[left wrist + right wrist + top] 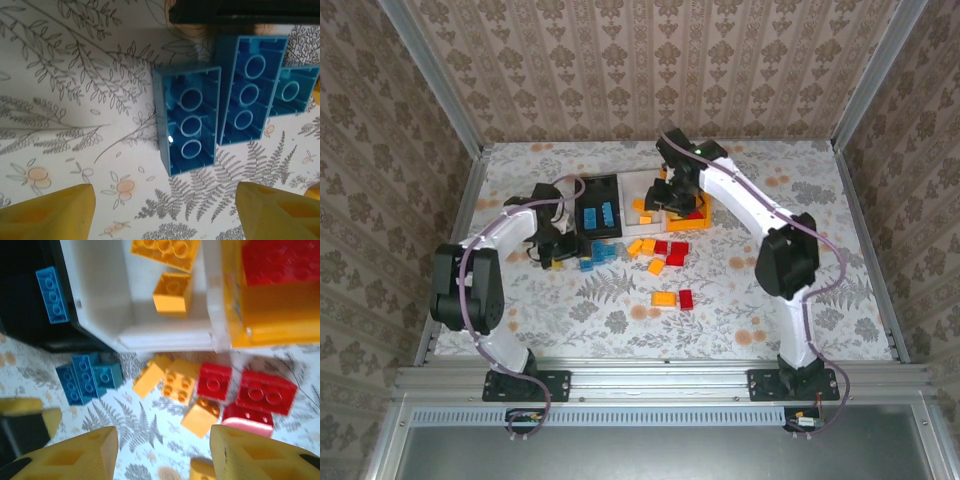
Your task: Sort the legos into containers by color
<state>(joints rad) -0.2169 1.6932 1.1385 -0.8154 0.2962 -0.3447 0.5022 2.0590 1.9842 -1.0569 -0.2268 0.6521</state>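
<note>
Left wrist, upturned blue legos (190, 125), right wrist, red legos (265, 392)

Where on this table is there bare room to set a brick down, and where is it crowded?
Bare cloth lies right of the right arm, and in the near strip between the orange-and-red pair and the near rail. Crowded: directly before the containers, where loose legos cluster.

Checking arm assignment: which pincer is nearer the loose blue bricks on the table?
Left. The left pincer hangs just beside the blue bricks; the right pincer is up by the white bin and orange bin.
</note>
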